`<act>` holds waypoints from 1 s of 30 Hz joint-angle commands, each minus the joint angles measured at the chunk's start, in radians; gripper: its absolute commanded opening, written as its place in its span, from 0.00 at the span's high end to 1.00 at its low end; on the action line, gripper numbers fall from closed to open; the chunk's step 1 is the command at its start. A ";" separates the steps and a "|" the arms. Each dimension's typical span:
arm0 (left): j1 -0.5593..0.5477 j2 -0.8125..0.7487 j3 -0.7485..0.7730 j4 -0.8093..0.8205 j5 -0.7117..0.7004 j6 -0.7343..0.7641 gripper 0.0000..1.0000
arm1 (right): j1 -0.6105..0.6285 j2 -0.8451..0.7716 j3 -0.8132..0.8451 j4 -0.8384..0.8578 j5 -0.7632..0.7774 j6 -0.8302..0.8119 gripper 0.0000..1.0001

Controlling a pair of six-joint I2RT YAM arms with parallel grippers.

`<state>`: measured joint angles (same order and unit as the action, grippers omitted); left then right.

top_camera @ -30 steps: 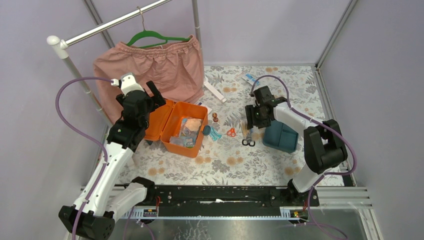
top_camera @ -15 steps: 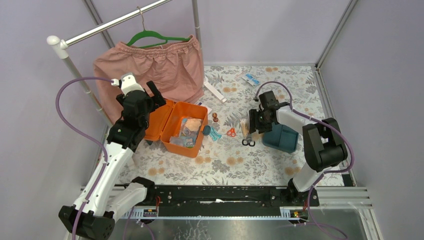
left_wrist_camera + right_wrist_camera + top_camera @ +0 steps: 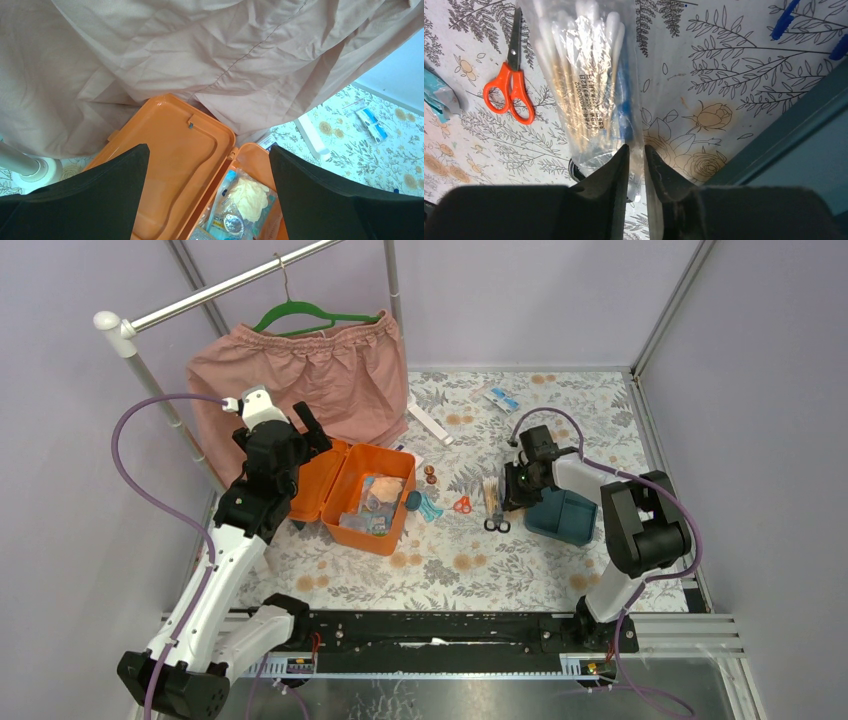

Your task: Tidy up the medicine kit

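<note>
The medicine kit, an orange box (image 3: 360,502), lies open with its lid (image 3: 315,483) flat to the left and packets inside. My left gripper (image 3: 207,149) hangs open and empty above the lid (image 3: 165,165) and the packets (image 3: 245,200). The teal insert tray (image 3: 565,515) sits on the table at the right. My right gripper (image 3: 507,490) is low beside it, its jaws nearly shut on the near edge of a clear bag of cotton swabs (image 3: 584,85), as the right wrist view (image 3: 636,150) shows. The tray's wall (image 3: 804,150) is just right of it.
Orange scissors (image 3: 514,85) lie left of the bag, and black scissors (image 3: 497,525) lie partly under it. A teal packet (image 3: 428,506), small brown bottles (image 3: 431,476), a white strip (image 3: 430,423) and blue-white packets (image 3: 500,398) lie around. Pink cloth (image 3: 150,50) hangs behind the box.
My right gripper has come down and toward the near side onto the swab bag and closed on its edge. The left arm has not moved.
</note>
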<state>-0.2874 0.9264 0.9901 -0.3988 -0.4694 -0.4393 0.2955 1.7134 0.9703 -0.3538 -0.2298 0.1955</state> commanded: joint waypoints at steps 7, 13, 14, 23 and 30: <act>-0.001 0.003 -0.015 0.028 0.006 -0.006 0.01 | -0.013 -0.023 -0.010 0.017 -0.041 0.009 1.00; -0.001 0.003 -0.015 0.028 0.006 -0.006 0.01 | -0.013 -0.129 0.001 0.029 -0.046 0.012 1.00; -0.001 0.003 -0.015 0.028 0.007 -0.006 0.01 | -0.013 -0.148 0.005 0.028 -0.050 0.016 1.00; 0.000 0.000 -0.016 0.027 0.008 -0.007 0.01 | -0.013 -0.212 0.017 0.035 -0.090 0.040 1.00; -0.001 0.001 -0.016 0.029 0.012 -0.007 0.01 | -0.014 -0.182 -0.006 0.081 -0.186 0.051 1.00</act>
<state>-0.2874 0.9264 0.9897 -0.3988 -0.4683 -0.4393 0.2867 1.5230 0.9657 -0.3206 -0.3222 0.2256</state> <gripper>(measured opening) 0.986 0.011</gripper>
